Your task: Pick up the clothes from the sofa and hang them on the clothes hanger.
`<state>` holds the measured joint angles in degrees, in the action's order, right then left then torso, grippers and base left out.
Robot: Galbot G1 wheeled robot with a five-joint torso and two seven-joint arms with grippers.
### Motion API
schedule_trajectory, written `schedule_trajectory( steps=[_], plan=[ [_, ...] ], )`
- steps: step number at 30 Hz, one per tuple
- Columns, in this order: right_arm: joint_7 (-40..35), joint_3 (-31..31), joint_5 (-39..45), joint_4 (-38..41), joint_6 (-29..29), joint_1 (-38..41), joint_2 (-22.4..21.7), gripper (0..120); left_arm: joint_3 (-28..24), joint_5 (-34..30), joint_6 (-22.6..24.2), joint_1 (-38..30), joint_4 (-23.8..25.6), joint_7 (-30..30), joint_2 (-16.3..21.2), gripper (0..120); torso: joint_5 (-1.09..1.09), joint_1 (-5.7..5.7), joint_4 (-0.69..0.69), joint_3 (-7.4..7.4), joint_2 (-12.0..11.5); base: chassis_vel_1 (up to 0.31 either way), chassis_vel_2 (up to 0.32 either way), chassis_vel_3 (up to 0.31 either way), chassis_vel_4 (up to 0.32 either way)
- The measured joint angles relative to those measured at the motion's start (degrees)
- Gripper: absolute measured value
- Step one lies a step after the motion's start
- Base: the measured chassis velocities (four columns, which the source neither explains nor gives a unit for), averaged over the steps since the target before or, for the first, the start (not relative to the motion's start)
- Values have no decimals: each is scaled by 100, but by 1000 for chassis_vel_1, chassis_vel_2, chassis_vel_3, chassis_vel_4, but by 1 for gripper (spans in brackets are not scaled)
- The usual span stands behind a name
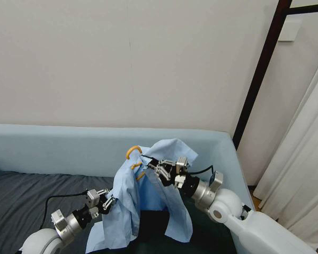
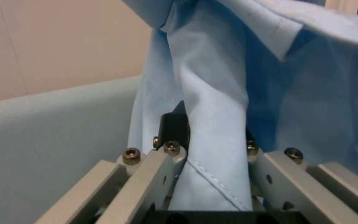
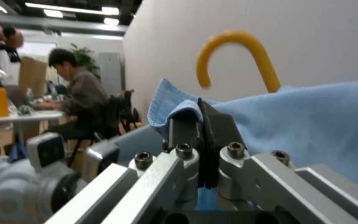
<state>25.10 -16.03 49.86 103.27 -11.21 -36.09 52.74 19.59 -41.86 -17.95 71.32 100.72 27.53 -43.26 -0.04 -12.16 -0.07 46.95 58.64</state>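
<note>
1. Two grippers hold one light blue shirt (image 1: 148,203) in the air in the head view, above the dark seat of the pale blue sofa (image 1: 53,148). A yellow hanger hook (image 1: 132,149) pokes out at the collar, so the shirt appears to be already draped on its hanger. The right gripper (image 1: 158,169) grips high up beside the collar, probably to carry the weight. The left gripper (image 1: 108,203) grips a lower front edge, out to the side, probably to keep the cloth spread and off the cushions. A dark pole (image 1: 259,74) stands past the sofa's right end, well apart from the shirt.

2. Seen from the left wrist, the left gripper (image 2: 210,154) is clamped on a hanging fold of the shirt (image 2: 216,93). The cloth runs down between its fingers (image 2: 173,128).

3. Seen from the right wrist, the right gripper (image 3: 201,140) is pinched closed on a bunched edge of the shirt (image 3: 303,116), just below the yellow hanger hook (image 3: 230,35). It does not also pinch the hanger under the cloth.
</note>
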Motion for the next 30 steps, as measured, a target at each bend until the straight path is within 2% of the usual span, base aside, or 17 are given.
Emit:
schedule_trajectory(
  steps=[6, 9, 11, 13, 15, 16, 18, 20, 22, 24, 27, 28, 30],
  plan=[
    [-513, -1, -493, -143, 13, -141, 51, 0, 40, -1, -35, 48, 26, 71, 64, 7, 0, 0, 0, 0, 0, 0, 0, 0, 0],
    [-919, -10, -554, -76, 85, -212, 87, 12, 53, 16, -36, 62, 15, 176, 111, 7, 0, 0, 0, 0, 0, 0, 0, 0, 0],
    [-953, -9, -475, -7, 103, -241, 85, 15, 55, 18, -36, 58, 3, 202, 128, 7, 0, 0, 0, 0, 0, 0, 0, 0, 0],
    [-719, 4, -188, 163, 90, -333, 27, 25, 62, 12, -30, 24, -32, 250, 169, 7, 0, 0, 1, 0, 0, 0, 0, 0, 0],
    [-70, 56, 97, 273, 29, -427, -74, 34, 79, -40, -4, -32, -73, 355, 206, 7, 0, 0, -1, 0, 0, 0, 0, 0, 0],
    [-70, 56, 97, 273, 29, -427, -74, 34, 79, -40, -4, -32, -73, 355, 206, 7, 0, 0, -1, 0, 0, 0, 0, 0, 0],
    [649, 150, 316, 345, -12, -493, -157, 41, 98, -93, 39, -77, -124, 538, 236, 7, 0, 0, -2, 0, 0, 0, 0, 0, 0],
    [918, 258, 546, 443, -32, -508, -169, 50, 109, -103, 64, -99, -184, 811, 257, 7, 1, 0, -2, 0, 0, 0, 0, 0, 0],
    [786, 393, 913, 583, -44, -500, -124, 60, 123, -101, 80, -109, -255, 1126, 270, 7, 0, 0, 0, 0, 0, 0, 0, 0, 0],
    [667, 456, 1092, 642, -53, -480, -105, 64, 128, -95, 83, -114, -285, 1275, 278, 7, 0, 0, 0, 0, 0, 0, 0, 0, 0],
    [250, 626, 1377, 768, -83, -424, -90, 77, 168, -98, 166, -160, -382, 1854, 321, 7, 0, 0, 1, 0, 0, 0, 0, 0, 0],
    [250, 626, 1377, 768, -83, -424, -90, 77, 168, -98, 166, -160, -382, 1854, 321, 7, 0, 0, 1, 0, 0, 0, 0, 0, 0],
    [-124, 718, 1483, 846, -87, -407, -114, 86, 205, -104, 243, -240, -482, 2330, 348, 7, 0, 0, 0, 0, 0, 0, 0, 0, 0]
  ],
)
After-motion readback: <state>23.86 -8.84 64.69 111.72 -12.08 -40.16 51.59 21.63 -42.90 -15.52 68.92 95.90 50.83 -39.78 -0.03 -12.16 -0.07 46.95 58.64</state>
